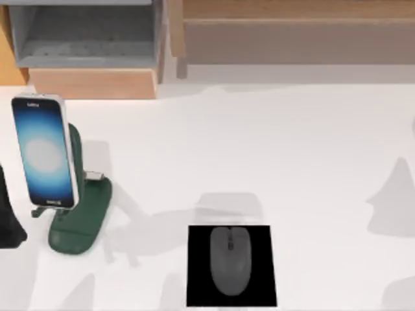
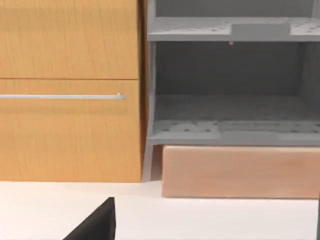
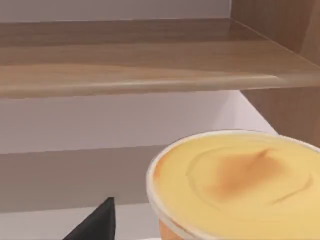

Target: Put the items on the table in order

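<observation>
In the top view, the white desk (image 1: 259,149) fills most of the frame. At the left, the smartphone (image 1: 44,150) leans in the dark green phone stand (image 1: 81,217), its blue-white screen lit and facing up toward the camera. At lower centre, the dark-grey mouse (image 1: 229,260) lies on the flat black square pad (image 1: 200,295), well apart from the phone. Along the top edge runs the wooden and grey shelf unit (image 1: 91,45); its grey compartment at the upper left looks empty from here. A dark shape at the left edge, beside the stand, is likely part of the left arm (image 1: 8,223).

In the left wrist view, a black fingertip of the left gripper (image 2: 97,225) juts into the lower left of the frame above the white desk. Whether these fingers are wide or narrow I cannot tell. Ahead stands the shelf unit: a wooden door with a thin metal handle (image 2: 62,96) at left, and an open grey compartment (image 2: 230,115) at right with nothing in it.

In the right wrist view, a black fingertip of the right gripper (image 3: 97,222) shows at lower left; its opening also cannot be told. At lower right stands a round white-rimmed cup (image 3: 235,175) filled with a smooth yellow-orange content, below a wooden shelf board (image 3: 140,70).
</observation>
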